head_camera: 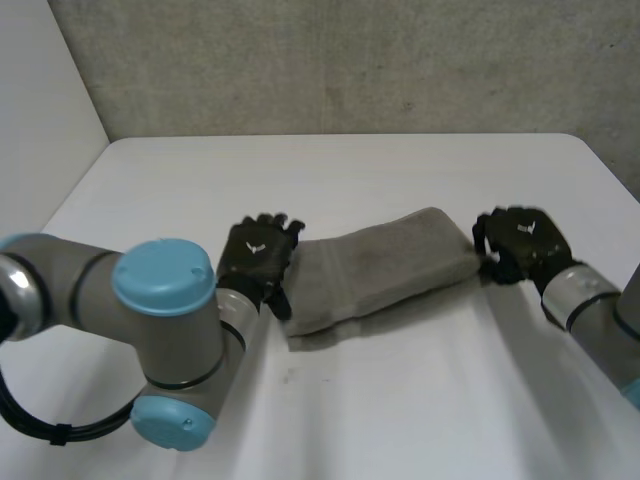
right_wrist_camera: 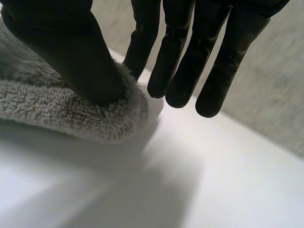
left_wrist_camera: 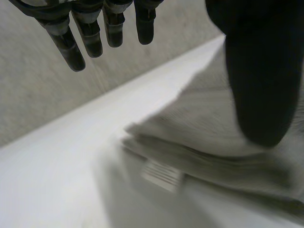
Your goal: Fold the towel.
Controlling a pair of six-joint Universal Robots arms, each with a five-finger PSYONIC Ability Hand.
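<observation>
**TOWEL IN A THICK STRIP, A HAND SET AT EACH END**

The towel (head_camera: pixel 385 270) is seen as a grey, layered strip laid across the mid worktop (head_camera: pixel 350 410). The left hand (head_camera: pixel 258 255) is set at one short end and the right hand (head_camera: pixel 520 238) at the other, so the cloth lies between the two sets of fingers.

L side: the left fingers (left_wrist_camera: pixel 66 42) are held straight and a little spread, lifted clear of the cloth. The left thumb (left_wrist_camera: pixel 261 85) is laid over the top layer, just beside the stacked edges. Whether it presses or only hovers can't be told. A small white label (left_wrist_camera: pixel 162 175) is seen poking out between layers, just past the thumb tip. Nothing is pinched.

R side: the right thumb (right_wrist_camera: pixel 71 52) is pressed onto the rounded fold and the pile is dented under it. The right fingers (right_wrist_camera: pixel 175 57) are straight and close together, hung just past the fold's end above bare worktop, but for the index finger, which is against the cloth. The towel's end is gripped here between thumb and index finger.

Why so, as judged: the left thumb is prob. put on top to pin or flatten the layers so the fold isn't sprung open. The left fingers are held off so the cloth isn't dragged, while the right hand holds its end to move it.

The task is judged near done, though one more end-to-end fold may be meant. For that an end would need to be pinched through all layers. If only the top layer were taken, the stack could be pulled apart.
</observation>
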